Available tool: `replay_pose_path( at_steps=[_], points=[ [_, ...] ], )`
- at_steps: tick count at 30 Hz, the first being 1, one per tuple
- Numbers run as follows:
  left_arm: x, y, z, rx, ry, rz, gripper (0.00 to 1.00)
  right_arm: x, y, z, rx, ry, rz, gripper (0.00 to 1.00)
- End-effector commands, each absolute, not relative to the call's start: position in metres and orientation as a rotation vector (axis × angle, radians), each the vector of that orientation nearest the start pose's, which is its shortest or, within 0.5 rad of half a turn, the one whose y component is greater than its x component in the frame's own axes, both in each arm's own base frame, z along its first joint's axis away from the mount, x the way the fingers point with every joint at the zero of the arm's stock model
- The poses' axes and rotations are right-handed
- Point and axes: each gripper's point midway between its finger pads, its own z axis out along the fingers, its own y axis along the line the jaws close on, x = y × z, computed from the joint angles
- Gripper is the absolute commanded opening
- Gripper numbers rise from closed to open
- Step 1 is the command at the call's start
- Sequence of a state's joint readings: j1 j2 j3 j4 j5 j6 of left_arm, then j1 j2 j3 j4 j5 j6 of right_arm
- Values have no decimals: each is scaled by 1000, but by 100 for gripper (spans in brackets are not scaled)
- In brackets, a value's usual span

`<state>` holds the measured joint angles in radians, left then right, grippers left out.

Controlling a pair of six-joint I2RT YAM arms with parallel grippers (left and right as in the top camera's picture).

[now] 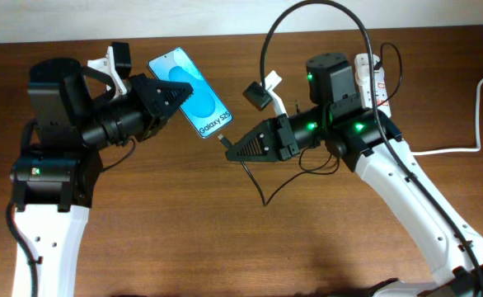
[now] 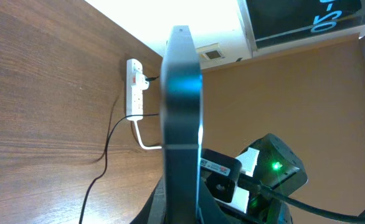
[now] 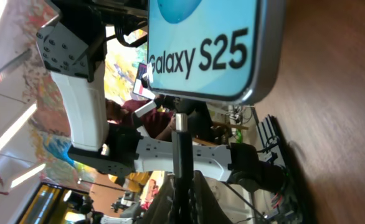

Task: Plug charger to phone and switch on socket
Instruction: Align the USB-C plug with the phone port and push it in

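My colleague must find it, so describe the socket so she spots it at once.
Look at the table's far edge, behind the right arm. The socket lies there: a white strip with red switches, its thick white cord unlike the thin black charger.

Brown wood-grain table [image 1: 184, 239], not much actually sitting on it

The white power strip [image 1: 373, 76] lies flat up at around 1 o'clock, close to the far edge, with its red switches facing up. Its thick white cord [image 1: 475, 124] snakes across the wood out at 3 o'clock and heads off the right side. A slack bit of the black charger cable [image 1: 264, 200] rests on the tabletop just past centre at roughly 5 o'clock, and in the left wrist view it trails over the grain toward the strip.
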<state>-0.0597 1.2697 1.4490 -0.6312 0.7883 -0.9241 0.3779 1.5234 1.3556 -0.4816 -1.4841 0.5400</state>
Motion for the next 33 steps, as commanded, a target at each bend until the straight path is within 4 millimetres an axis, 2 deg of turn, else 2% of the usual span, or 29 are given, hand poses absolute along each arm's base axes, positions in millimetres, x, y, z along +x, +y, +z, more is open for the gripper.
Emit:
replay_pose_path(
  at_steps=[1, 14, 19, 25, 29, 33],
  points=[
    [337, -145, 391, -343, 2116, -1396, 0, 245, 275, 349, -731, 2117, 2171, 4],
    [335, -154, 390, -331, 2128, -1382, 0, 246, 275, 348, -704, 2140, 2179, 4],
    [334, -155, 390, -326, 2129, -1389, 0, 252, 277, 353, -677, 2150, 2173, 4],
    [331, -158, 391, -307, 2134, -1413, 0, 270, 282, 342, -566, 2202, 2053, 4],
    [331, -158, 391, -307, 2134, -1413, 0, 274, 283, 340, -526, 2221, 2037, 4],
    [327, -167, 391, -279, 2147, -1428, 0, 273, 299, 351, -537, 2198, 2041, 4]
  ],
)
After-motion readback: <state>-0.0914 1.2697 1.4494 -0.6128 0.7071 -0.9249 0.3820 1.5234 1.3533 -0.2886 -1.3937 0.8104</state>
